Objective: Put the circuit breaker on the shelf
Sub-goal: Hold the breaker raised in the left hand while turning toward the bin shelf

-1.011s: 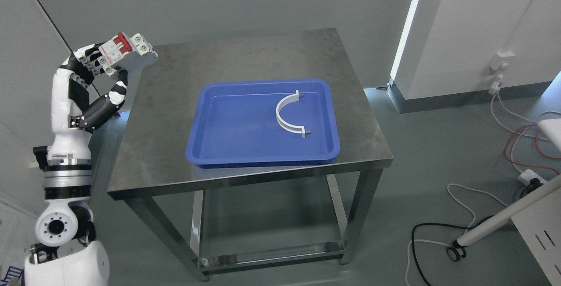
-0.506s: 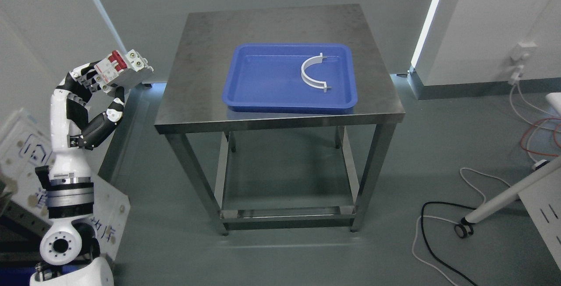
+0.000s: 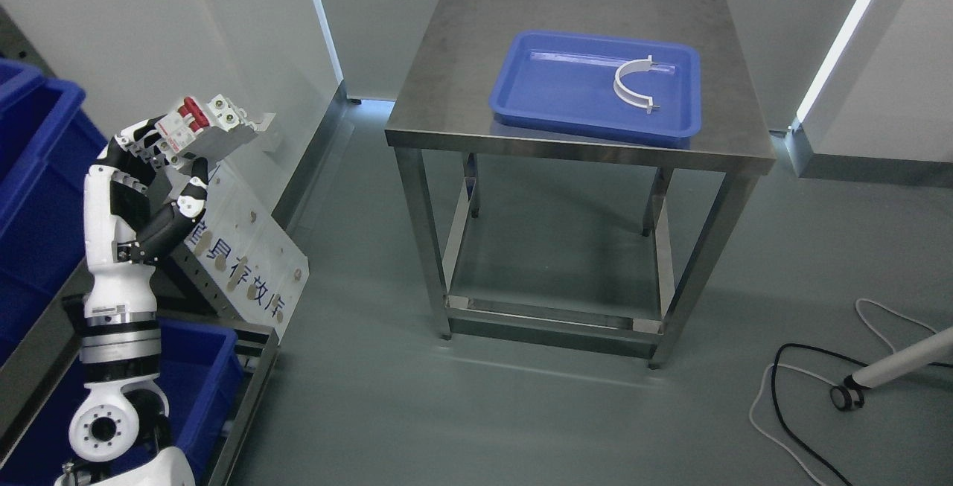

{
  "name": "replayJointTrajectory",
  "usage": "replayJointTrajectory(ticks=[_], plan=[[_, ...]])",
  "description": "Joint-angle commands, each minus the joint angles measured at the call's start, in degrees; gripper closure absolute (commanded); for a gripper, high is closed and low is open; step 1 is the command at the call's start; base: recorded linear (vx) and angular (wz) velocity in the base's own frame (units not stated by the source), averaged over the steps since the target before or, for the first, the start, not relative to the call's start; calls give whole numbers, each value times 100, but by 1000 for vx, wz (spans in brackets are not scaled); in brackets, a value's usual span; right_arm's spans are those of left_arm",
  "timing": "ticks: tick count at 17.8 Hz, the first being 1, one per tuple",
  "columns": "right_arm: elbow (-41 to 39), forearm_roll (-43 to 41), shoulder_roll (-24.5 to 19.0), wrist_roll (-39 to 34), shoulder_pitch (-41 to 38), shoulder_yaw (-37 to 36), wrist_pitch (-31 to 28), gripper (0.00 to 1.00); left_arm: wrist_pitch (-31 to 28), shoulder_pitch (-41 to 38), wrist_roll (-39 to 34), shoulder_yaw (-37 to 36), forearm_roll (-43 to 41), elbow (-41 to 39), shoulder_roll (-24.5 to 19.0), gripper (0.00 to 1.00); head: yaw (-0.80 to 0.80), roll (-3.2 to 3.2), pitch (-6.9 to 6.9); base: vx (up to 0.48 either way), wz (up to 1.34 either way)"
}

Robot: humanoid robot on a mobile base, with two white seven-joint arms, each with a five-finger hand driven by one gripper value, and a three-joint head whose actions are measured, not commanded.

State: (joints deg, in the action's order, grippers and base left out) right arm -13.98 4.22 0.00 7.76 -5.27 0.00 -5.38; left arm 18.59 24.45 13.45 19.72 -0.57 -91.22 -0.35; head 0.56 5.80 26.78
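A white circuit breaker (image 3: 212, 126) with red switches is held up in the air at the left of the head view. My left hand (image 3: 160, 166) is shut on it from below, the arm rising from the lower left corner. Behind and beside the arm stands a metal shelf rack (image 3: 246, 382) with blue bins (image 3: 33, 173) on its levels. The breaker hangs in front of the rack's sloped white sign (image 3: 249, 259), apart from it. My right arm does not show.
A steel table (image 3: 447, 99) stands at centre right. On it lies a blue tray (image 3: 566, 91) holding a white curved bracket (image 3: 633, 86). A black cable (image 3: 789, 389) and a wheeled white stand leg (image 3: 886, 371) lie on the floor at lower right. Open grey floor separates rack and table.
The whole picture has swung left and back: the table now sits farther right and smaller, and the rack with blue bins has come into view. The hand still holds the breaker.
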Motion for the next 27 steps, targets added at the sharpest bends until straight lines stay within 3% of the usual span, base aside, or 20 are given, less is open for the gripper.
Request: replayJointTrajectory(ticks=[1, 7, 11, 15, 20, 27], plan=[[0, 0, 100, 6, 0, 114, 81, 0, 12, -20, 8, -108, 179, -10, -65, 87, 0, 0, 0, -337, 251], [0, -9, 100, 6, 0, 114, 81, 0, 320, 410, -18, -539, 206, -45, -65, 87, 0, 0, 0, -310, 205], [0, 0, 100, 6, 0, 114, 81, 0, 232, 657, -686, -530, 215, -37, -65, 87, 0, 0, 0, -293, 368], [0, 0, 100, 6, 0, 114, 81, 0, 22, 727, -677, -408, 215, -45, -65, 87, 0, 0, 0, -268, 517], [0, -9, 100, -3, 0, 114, 81, 0, -417, 1386, -712, -188, 197, 16, -65, 86, 0, 0, 0, -211, 764], [0, 0, 100, 6, 0, 114, 81, 0, -462, 1440, -686, -108, 197, 25, -65, 86, 0, 0, -1, -51, 939]])
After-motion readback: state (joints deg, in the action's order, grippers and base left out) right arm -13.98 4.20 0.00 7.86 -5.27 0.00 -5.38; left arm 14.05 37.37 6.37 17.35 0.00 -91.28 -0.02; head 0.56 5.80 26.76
